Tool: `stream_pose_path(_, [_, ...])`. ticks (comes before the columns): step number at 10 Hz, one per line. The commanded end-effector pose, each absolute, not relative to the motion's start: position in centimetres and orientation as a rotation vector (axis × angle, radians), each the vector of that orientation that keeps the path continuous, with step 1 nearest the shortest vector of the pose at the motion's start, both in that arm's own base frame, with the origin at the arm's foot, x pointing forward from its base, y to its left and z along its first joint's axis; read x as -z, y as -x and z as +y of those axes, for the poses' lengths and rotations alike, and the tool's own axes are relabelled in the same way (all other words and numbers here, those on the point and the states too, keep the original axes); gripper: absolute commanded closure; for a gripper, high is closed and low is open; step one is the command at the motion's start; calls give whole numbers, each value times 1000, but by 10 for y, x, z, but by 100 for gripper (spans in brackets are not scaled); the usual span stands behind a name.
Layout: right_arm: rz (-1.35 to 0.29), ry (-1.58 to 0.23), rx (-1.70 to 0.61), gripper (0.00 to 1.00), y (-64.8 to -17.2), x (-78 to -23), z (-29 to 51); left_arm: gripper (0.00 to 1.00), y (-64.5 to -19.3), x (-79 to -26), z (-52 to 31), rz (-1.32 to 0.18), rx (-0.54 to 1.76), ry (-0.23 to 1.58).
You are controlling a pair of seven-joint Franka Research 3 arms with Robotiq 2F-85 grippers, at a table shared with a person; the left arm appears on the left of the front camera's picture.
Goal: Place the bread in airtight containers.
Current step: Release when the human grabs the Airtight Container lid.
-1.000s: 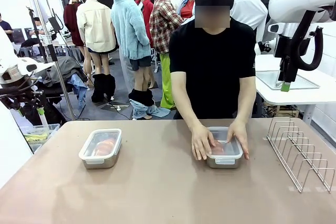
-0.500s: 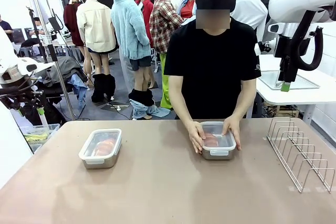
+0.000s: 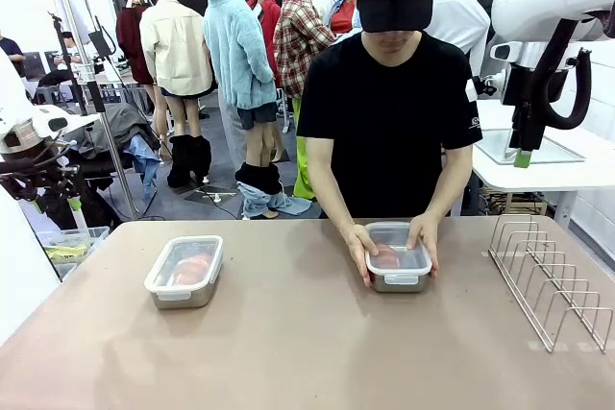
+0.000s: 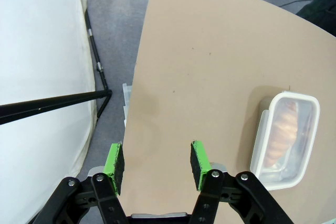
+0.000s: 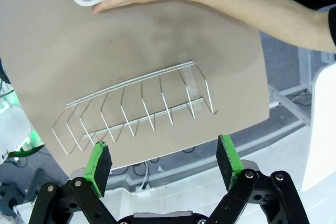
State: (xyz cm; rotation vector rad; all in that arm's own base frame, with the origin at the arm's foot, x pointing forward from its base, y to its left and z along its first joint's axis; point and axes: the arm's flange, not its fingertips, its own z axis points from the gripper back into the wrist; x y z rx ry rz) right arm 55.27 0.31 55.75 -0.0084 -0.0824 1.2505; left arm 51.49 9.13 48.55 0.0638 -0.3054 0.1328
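Plainly no readable print, left tool (image 4: 155,163) spread empty, right tool (image 5: 164,161) spread empty

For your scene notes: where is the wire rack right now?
In the front view the wire rack stands at the table's right edge, right of the person's lidded container.

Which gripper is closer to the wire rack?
Right. The right gripper hangs open above the table edge beside the wire rack; the left gripper is open over the opposite side, near a lidded container.
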Motion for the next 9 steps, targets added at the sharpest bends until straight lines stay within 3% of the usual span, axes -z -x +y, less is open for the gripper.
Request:
stream_pose_path(1, [-62,14,-1240,0,-555,-559,5,33,-515,-486,90,-307,-151,-81])
stream_pose_path(9, [-62,14,-1240,0,-555,-559,5,33,-515,-486,90,-307,-151,-81])
